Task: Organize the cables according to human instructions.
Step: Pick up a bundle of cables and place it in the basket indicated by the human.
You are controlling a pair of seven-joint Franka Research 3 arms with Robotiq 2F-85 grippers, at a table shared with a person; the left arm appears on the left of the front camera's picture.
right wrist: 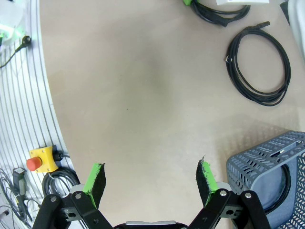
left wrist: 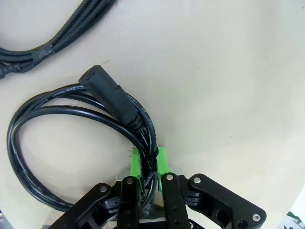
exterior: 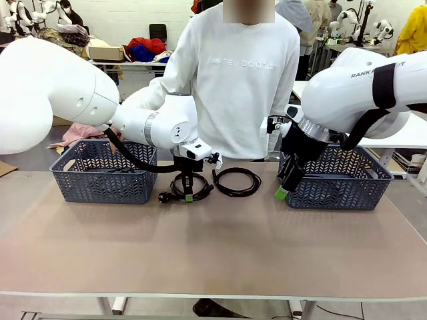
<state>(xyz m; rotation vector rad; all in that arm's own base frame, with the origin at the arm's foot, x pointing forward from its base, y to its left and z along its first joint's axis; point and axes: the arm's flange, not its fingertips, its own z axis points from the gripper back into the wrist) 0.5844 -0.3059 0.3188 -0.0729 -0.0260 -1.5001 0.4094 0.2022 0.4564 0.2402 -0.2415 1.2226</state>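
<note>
Coiled cord (left wrist: 102, 86) sits clamped between my left claw's (left wrist: 148, 164) green pads (left wrist: 137, 163); my right claw (right wrist: 150, 175) hangs spread wide, gripping nothing, second cord (right wrist: 232, 64) toward two o'clock.

The front camera faces across the table (exterior: 213, 247) from the robot's side toward the person (exterior: 233, 80); the left wrist camera looks straight down, very close, on one coiled cable (left wrist: 71, 114). The right wrist camera looks down from higher; it shares the neighbouring coil (right wrist: 259, 64) and grey basket (right wrist: 267, 162) with the front view.
</note>
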